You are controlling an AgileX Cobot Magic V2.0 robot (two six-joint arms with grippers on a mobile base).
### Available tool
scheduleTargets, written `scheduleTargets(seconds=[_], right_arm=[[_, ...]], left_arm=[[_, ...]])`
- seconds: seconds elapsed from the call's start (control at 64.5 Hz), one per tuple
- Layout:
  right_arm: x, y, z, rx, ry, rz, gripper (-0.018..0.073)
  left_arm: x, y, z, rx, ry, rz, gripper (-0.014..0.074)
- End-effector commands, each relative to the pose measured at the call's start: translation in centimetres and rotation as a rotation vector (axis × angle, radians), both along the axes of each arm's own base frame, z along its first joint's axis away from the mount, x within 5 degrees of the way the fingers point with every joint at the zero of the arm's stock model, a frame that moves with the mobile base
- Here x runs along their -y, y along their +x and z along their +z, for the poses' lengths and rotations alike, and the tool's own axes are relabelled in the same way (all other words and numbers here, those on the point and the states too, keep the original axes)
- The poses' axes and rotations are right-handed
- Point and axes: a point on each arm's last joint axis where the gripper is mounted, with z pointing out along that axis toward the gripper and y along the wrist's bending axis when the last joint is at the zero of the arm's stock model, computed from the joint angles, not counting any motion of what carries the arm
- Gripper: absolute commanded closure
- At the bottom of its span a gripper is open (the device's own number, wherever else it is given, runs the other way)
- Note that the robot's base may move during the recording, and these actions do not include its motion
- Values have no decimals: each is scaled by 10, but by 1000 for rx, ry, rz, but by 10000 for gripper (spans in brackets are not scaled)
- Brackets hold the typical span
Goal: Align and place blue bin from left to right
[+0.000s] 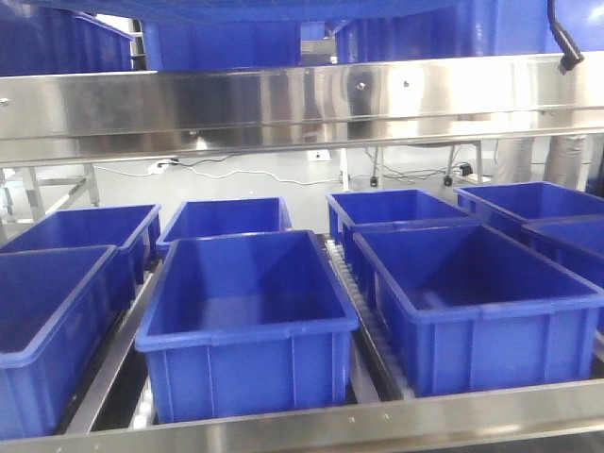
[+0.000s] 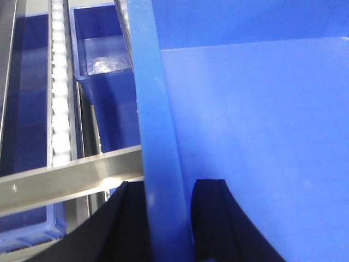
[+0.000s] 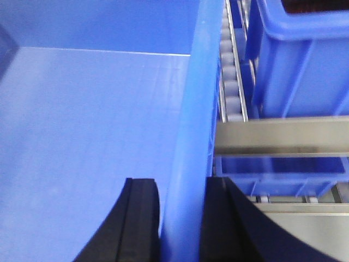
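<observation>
The blue bin is held from both ends. In the left wrist view its light blue rim (image 2: 155,131) runs up the frame, with the smooth inner wall (image 2: 262,136) to the right. My left gripper (image 2: 168,218) is shut on that rim, one black finger (image 2: 131,224) outside and the other (image 2: 215,218) inside. In the right wrist view the opposite rim (image 3: 196,131) stands between the black fingers (image 3: 139,224) of my right gripper (image 3: 182,218), which is shut on it. A blue edge (image 1: 283,8) along the top of the front view may be this bin; neither gripper shows there.
Several darker blue tubs (image 1: 245,311) stand in rows on roller lanes below a steel shelf beam (image 1: 302,99). A white roller track (image 2: 59,82) and a tub (image 2: 101,49) lie under the left end; rollers (image 3: 232,93) and another tub (image 3: 300,60) lie under the right.
</observation>
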Motion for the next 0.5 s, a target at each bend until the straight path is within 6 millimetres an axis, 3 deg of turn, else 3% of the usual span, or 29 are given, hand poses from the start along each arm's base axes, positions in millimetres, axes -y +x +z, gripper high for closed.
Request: scheduleTargets(seconds=[0.0,0.481], right_arm=[[0,-8,20,124,14,28,629],[0,-8,20,124,14,28,629]], left_arm=[[3,-8,22,142,-27,-35,613],[3,-8,22,142,-27,-35,613]])
